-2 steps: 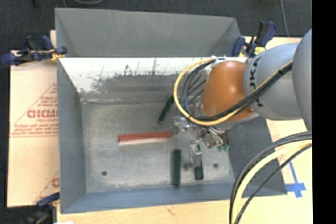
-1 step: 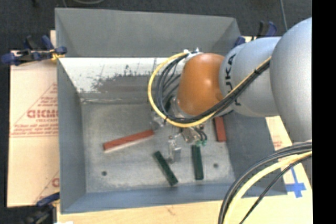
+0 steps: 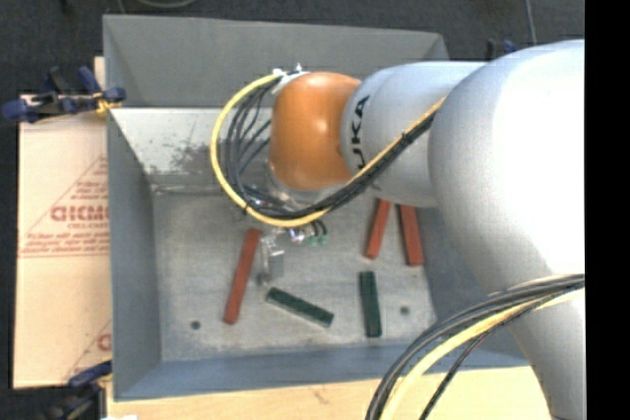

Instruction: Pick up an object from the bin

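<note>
The arm (image 3: 472,143) reaches into the grey metal bin (image 3: 128,241) from the right, its orange cover (image 3: 310,128) over the middle of the far half and its looped cables (image 3: 233,128) hanging on the left side of that cover; below the cover the gripper (image 3: 269,263) is low over the bin floor, a little left of centre; much of it is hidden under the wrist, so whether it is open or closed cannot be told, and nothing can be seen held in it; the thing nearest to it is a long red-brown stick (image 3: 241,276), which lies on the floor slanting from its far end near the gripper down to its near end further left; the gripper is just beside the stick's far half, on its right, and whether it touches the stick cannot be told; just nearer than the gripper a dark green bar (image 3: 300,307) lies slanted, its left end close under the gripper; to the right a second dark green bar (image 3: 369,303) lies nearly lengthwise, near to far; further back on the right a left red bar (image 3: 377,228) and a right red bar (image 3: 410,235) lie side by side, their far ends hidden under the arm; all five pieces lie apart from each other on the floor.
</note>
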### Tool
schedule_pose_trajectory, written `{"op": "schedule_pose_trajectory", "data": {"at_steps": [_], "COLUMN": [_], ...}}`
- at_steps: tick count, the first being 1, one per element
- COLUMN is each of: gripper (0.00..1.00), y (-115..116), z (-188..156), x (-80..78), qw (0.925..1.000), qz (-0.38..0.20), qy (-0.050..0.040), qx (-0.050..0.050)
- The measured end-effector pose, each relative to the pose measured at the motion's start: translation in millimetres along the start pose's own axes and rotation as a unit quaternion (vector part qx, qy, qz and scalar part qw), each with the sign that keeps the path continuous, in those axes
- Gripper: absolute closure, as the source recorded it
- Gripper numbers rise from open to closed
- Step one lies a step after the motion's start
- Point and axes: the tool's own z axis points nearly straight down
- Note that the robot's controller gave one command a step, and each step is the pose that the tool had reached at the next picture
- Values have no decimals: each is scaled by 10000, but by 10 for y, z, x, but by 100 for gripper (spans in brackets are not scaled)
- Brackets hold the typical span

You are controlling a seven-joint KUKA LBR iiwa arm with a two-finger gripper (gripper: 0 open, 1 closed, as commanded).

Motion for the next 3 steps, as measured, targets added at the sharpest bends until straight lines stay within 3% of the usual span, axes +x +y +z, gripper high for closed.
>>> {"op": "schedule_pose_trajectory", "data": {"at_steps": [1, 2, 3], "gripper": [0, 100, 100], "y": [803, 783, -269], "z": [7, 6, -6], "x": [162, 160, -277], "qw": [9818, 9820, 9744], "qz": [-1901, -1890, -2247], "qy": [28, 27, 3], "qx": [-8, -1, 30]}}
